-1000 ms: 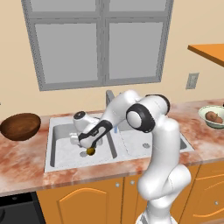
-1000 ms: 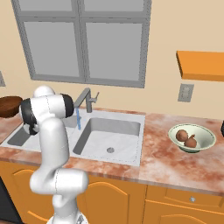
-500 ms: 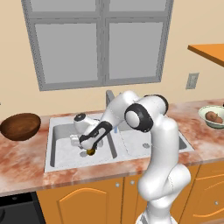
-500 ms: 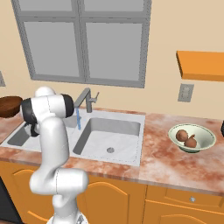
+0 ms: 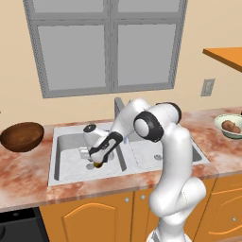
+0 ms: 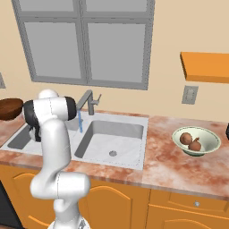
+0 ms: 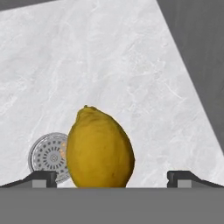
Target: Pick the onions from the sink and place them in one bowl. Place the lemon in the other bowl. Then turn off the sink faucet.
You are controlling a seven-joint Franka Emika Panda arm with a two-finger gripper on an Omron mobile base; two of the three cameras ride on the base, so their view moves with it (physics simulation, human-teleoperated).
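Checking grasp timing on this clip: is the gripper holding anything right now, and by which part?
Nothing is held. The gripper is open, its fingertips standing clear on either side of the lemon lying by the sink drain.

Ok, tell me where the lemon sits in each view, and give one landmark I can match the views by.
Left base view: the lemon lies low in the sink's left basin, under the open gripper, beside the drain.
Right base view: I can't pick the lemon out; the robot's arm covers that basin.
Hand view: the lemon stands bottom centre between the fingertips, untouched, with the drain to its left.
Shared landmark: the left basin's round drain.
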